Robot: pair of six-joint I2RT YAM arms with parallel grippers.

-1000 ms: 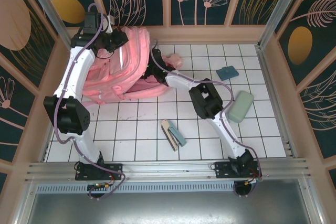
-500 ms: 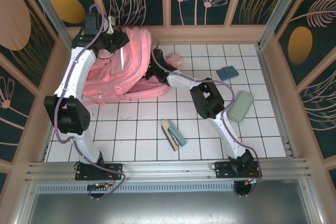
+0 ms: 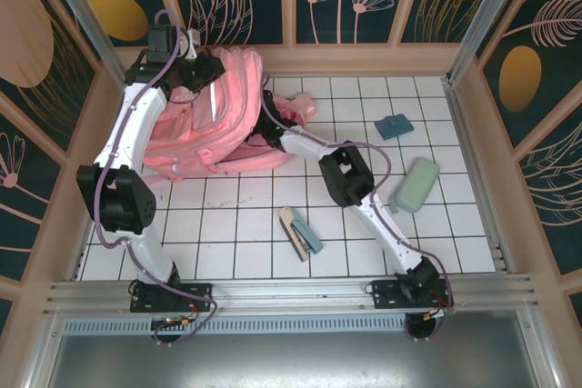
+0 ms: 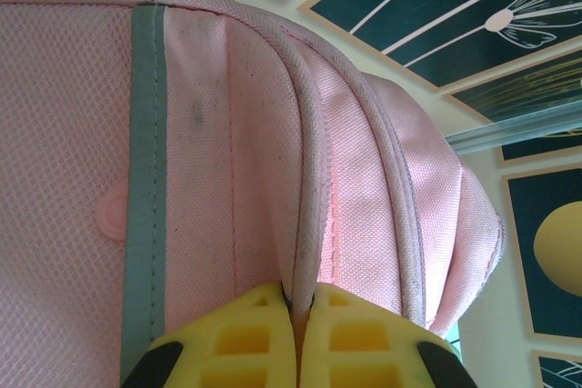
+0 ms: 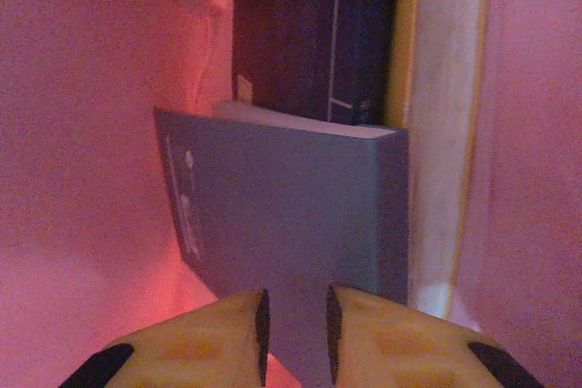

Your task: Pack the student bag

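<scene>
Right hand deeper inside student bag, hold on grey book unclear.

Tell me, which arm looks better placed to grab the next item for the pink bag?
The right, probably. The left gripper is shut on the rim of the student bag, holding it up. The right gripper is inside by a grey book, and the green case and teal pouch lie on its side.
</scene>
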